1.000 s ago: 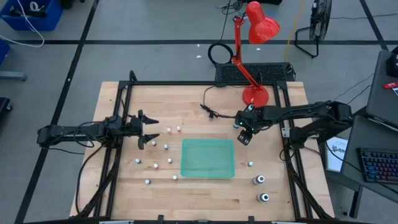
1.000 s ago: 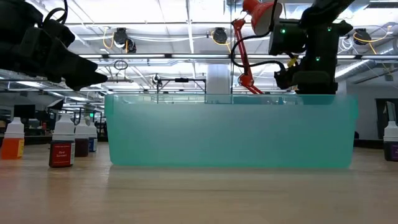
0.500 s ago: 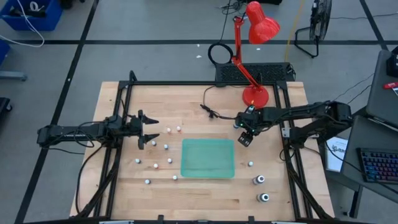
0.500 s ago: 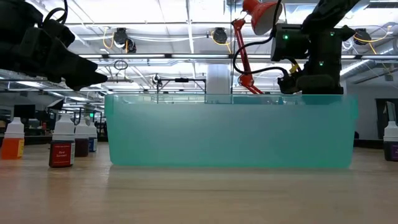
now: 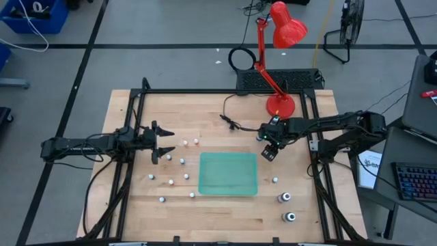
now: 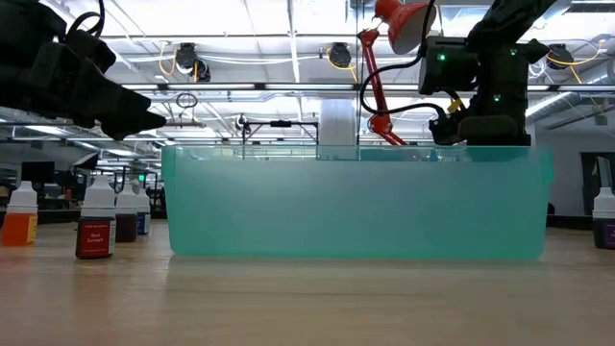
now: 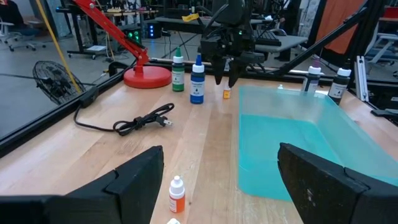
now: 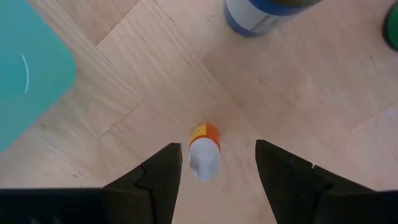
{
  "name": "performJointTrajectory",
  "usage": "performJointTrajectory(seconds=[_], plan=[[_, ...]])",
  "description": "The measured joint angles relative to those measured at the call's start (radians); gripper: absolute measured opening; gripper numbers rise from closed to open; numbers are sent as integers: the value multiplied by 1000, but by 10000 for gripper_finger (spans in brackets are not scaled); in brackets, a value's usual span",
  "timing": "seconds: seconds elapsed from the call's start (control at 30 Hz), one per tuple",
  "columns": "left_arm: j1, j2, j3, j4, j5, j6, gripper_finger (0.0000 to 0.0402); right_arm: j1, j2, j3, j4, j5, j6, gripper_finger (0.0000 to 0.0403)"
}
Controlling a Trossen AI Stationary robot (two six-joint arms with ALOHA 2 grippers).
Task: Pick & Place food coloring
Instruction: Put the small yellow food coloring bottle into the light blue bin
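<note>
A tiny food coloring bottle [image 8: 204,155] with a white cap and an orange label stands upright on the wood, just off the far right corner of the green tray [image 5: 229,173]. My right gripper [image 8: 217,152] points down over it, open, with one finger on each side of the bottle and neither touching it. The left wrist view shows the same bottle [image 7: 227,93] under that gripper [image 7: 227,76]. Several more tiny bottles [image 5: 182,161] stand left of the tray. My left gripper [image 5: 164,143] waits open at the table's left, pointing level.
A blue bottle [image 7: 197,81] and a green bottle [image 7: 178,74] stand just beyond the right gripper. The red lamp's base [image 5: 280,104] and its black cable [image 7: 143,121] lie at the back. Larger dark bottles [image 5: 283,198] stand at the near right.
</note>
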Motion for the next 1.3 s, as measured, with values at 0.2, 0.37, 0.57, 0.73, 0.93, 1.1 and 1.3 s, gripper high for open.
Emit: performJointTrajectory(seconds=[0.2,0.37,0.57,0.73,0.93,1.1,1.3], plan=[[0,0,0,0,0,0,310,0,0,0,-3,0,0,161],[0,0,0,0,0,0,310,1,0,0,-3,0,-1,147],[0,0,0,0,0,0,310,0,0,0,2,0,-8,148],[0,0,0,0,0,0,310,1,0,0,2,0,-13,150],[0,0,0,0,0,0,310,1,0,0,1,0,-15,147],[0,0,0,0,0,0,310,11,0,0,1,-4,-15,150],[0,0,0,0,0,0,310,21,0,0,2,0,-15,152]])
